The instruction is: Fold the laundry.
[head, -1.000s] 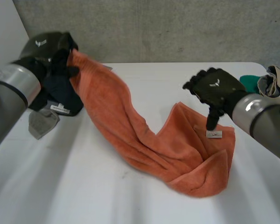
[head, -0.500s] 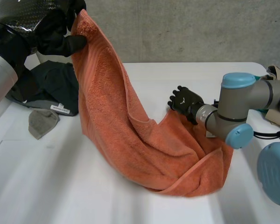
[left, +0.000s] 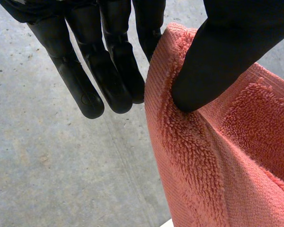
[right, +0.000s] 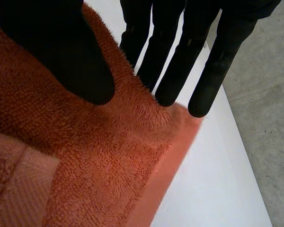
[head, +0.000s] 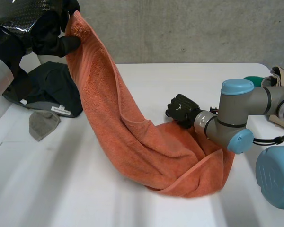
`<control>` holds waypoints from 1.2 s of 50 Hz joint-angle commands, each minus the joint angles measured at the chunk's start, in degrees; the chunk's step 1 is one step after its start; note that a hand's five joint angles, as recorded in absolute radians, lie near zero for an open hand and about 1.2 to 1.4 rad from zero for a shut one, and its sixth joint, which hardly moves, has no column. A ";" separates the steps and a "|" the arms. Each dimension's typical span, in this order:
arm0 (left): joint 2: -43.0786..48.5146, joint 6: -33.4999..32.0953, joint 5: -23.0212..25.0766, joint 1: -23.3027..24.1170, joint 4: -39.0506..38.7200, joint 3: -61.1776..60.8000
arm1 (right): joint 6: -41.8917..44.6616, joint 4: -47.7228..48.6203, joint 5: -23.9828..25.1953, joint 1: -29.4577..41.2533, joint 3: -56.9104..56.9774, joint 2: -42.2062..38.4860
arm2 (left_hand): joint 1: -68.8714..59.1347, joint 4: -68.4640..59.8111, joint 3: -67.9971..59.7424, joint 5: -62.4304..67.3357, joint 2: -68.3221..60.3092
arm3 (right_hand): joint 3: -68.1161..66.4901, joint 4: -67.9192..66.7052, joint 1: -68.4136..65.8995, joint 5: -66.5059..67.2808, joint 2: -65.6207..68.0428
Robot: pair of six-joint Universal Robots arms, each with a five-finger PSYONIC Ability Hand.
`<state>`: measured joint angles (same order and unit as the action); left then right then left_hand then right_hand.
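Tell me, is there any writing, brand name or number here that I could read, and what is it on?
No text here reads as words.
White label on the dark garment: printed, too small to read.
White mark on the back of the right hand: a small emblem, no letters to make out.
Orange towel: no writing in sight.

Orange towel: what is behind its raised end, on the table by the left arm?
A dark garment with a white label lies on the white table, a small grey cloth beside it. The orange towel covers the garment's edge, so its extent there is hidden.
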<state>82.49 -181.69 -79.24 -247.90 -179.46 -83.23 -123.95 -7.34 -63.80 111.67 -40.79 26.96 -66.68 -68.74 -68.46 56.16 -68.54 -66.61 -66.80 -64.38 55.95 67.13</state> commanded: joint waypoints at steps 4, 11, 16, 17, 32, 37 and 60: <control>1.09 -0.24 -0.04 -1.79 -0.80 1.14 | -11.30 5.83 -3.16 -2.24 1.68 9.15 | -13.32 -11.26 -11.54 13.84 -11.46 | -13.39 -13.20 -15.62 14.05 12.87; 13.12 -0.24 -3.72 -6.45 -12.57 14.66 | -23.08 33.76 -16.34 -4.26 0.37 21.19 | -13.32 -11.26 -11.54 13.84 -11.46 | -13.39 -13.20 -15.62 14.05 12.87; 17.35 0.72 -9.26 -7.60 -19.43 23.37 | -26.69 45.31 -20.22 -5.40 -3.32 28.93 | -13.32 -11.26 -11.54 13.84 -11.46 | -13.39 -13.20 -15.62 14.05 12.87; 17.96 1.07 -10.66 -8.12 -21.36 25.12 | -27.65 44.87 -19.87 -5.93 -4.90 30.85 | -13.32 -11.26 -11.54 13.84 -11.46 | -13.39 -13.20 -15.62 14.05 12.87; 19.46 2.22 -8.57 -11.55 -21.28 1.52 | -25.03 30.02 -9.68 -10.77 -29.42 34.30 | -13.32 -11.26 -11.54 13.84 -11.46 | -13.39 -13.20 -15.62 14.05 12.87; 20.69 1.87 -6.37 -12.34 -26.11 -12.46 | -21.96 29.49 -6.26 -10.95 -41.62 33.51 | -13.32 -11.26 -11.54 13.84 -11.46 | -13.39 -13.20 -15.62 14.05 12.87; 22.37 1.52 -2.94 -15.33 -31.92 -20.21 | -30.21 5.87 -10.11 -14.19 -35.16 23.85 | -13.32 -11.26 -11.54 13.84 -11.46 | 32.72 32.92 30.49 -32.06 -33.25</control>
<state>105.71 -180.17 -82.31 -263.23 -212.04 -103.43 -152.15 10.41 -71.91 98.84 -83.30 53.68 -66.68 -68.96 -68.68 56.16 -68.81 -33.22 -33.18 -33.69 22.01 33.13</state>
